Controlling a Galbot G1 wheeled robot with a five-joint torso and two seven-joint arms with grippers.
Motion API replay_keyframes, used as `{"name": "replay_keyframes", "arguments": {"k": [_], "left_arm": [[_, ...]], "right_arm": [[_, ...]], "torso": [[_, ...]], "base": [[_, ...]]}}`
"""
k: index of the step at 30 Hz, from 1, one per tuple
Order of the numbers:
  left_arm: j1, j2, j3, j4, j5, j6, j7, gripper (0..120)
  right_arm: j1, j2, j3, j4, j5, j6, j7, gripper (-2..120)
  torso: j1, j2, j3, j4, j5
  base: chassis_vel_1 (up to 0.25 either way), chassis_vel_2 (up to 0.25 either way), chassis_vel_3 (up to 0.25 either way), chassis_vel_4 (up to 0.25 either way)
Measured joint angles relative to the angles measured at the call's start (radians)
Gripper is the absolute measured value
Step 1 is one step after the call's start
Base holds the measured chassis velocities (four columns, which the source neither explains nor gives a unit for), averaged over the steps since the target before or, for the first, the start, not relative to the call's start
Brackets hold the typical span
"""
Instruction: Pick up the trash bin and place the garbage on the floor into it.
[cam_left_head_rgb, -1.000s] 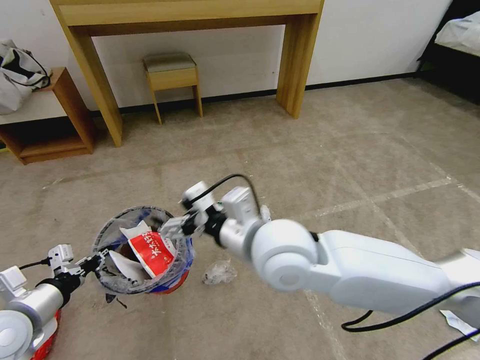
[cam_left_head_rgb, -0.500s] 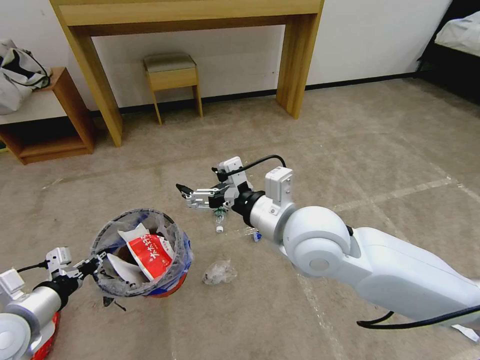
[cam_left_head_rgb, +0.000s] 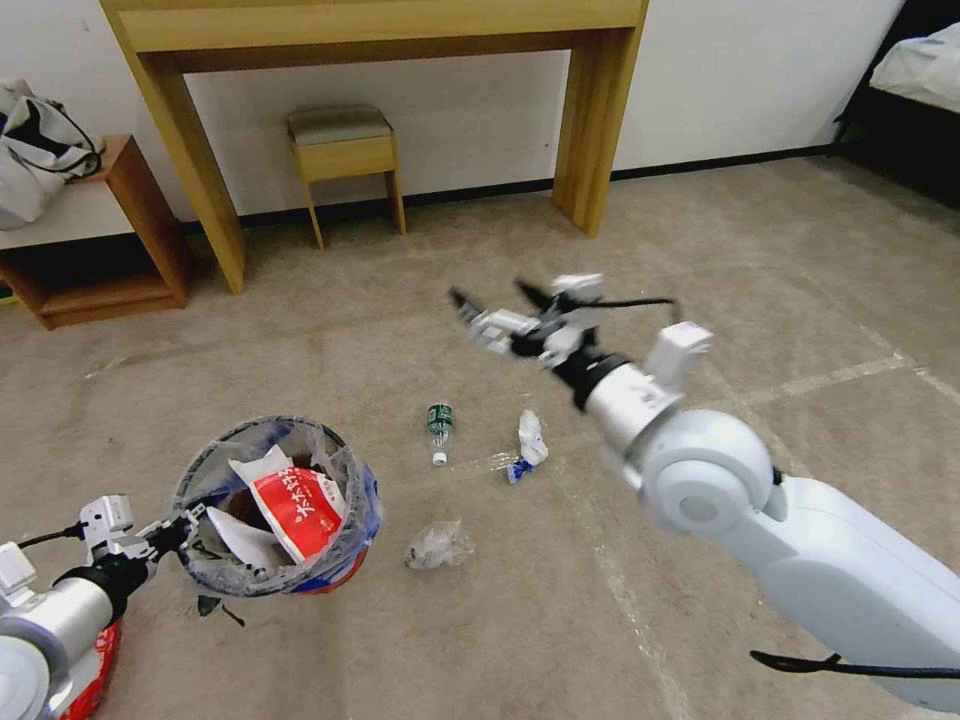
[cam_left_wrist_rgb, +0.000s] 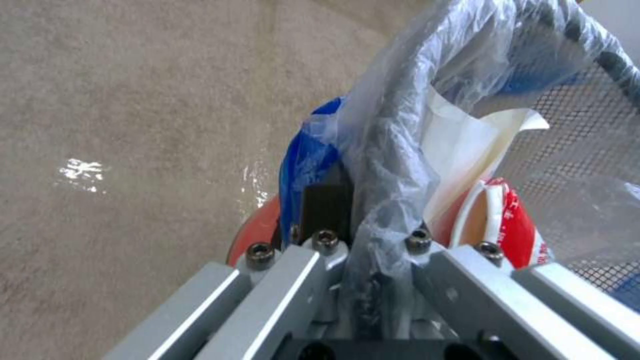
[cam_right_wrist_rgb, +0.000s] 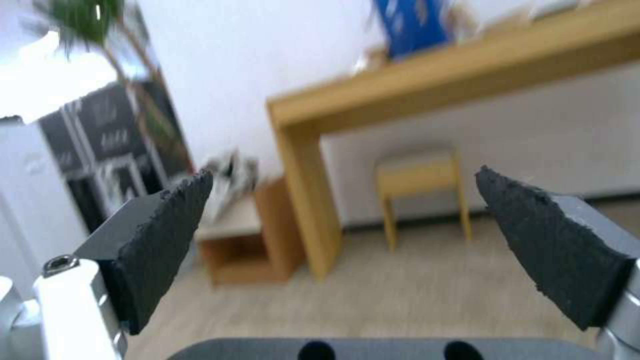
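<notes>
Down at the lower left of the head view, the trash bin is held by the left gripper, whose fingers are clenched on the near part of its bag-lined rim; the left wrist view shows the crinkly clear plastic pinched between them, with the bin's red base behind. Whether the bin rests on the floor or hangs just above it, I cannot tell. Inside sit a red printed wrapper and white paper.

To the bin's right, garbage lies on the carpet: a crumpled clear plastic scrap nearest, a small green-labelled bottle farther off, and a white crumpled paper with a blue bit beside it, near a worn tape line.

Beyond and above these, the right gripper is raised in the air, its fingers spread wide and released, holding nothing. Past it stand a wooden table, a small stool and a low shelf along the wall.
</notes>
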Motion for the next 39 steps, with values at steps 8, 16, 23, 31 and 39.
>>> {"name": "replay_keyframes", "arguments": {"k": [8, 16, 23, 31, 39], "left_arm": [[0.011, -0.017, -0.017, -0.015, 0.021, 0.0, 0.002, 1], [0.016, -0.045, -0.024, -0.029, 0.054, 0.0, 0.012, 1], [0.009, -0.057, -0.023, -0.029, 0.055, 0.0, 0.012, 1], [0.003, -0.057, -0.022, -0.031, 0.051, 0.0, 0.013, 1], [0.006, -0.052, -0.038, -0.025, 0.047, 0.0, 0.013, 1]], "right_arm": [[-0.192, 0.044, 0.153, -0.077, -0.168, 0.149, -0.066, 100], [-0.427, 0.16, 0.484, -0.152, -0.463, 0.22, -0.117, 100], [-0.554, 0.223, 0.594, -0.187, -0.568, 0.272, -0.124, 100], [-0.617, 0.261, 0.639, -0.198, -0.616, 0.303, -0.156, 100], [-0.619, 0.274, 0.628, -0.203, -0.639, 0.305, -0.16, 100]], "torso": [[0.0, 0.0, 0.0, 0.0001, 0.0001], [0.0, 0.0, 0.0, -0.0001, 0.0], [0.0, 0.0, 0.0, 0.0, 0.0001], [0.0, 0.0, 0.0, 0.0, -0.0001], [0.0, 0.0, 0.0, 0.0, -0.0001]], "base": [[0.0, 0.0, 0.0, 0.0], [0.0, 0.0, 0.0, 0.0], [0.0, 0.0, 0.0, 0.0], [0.0, 0.0, 0.0, 0.0], [0.0, 0.0, 0.0, 0.0]]}}
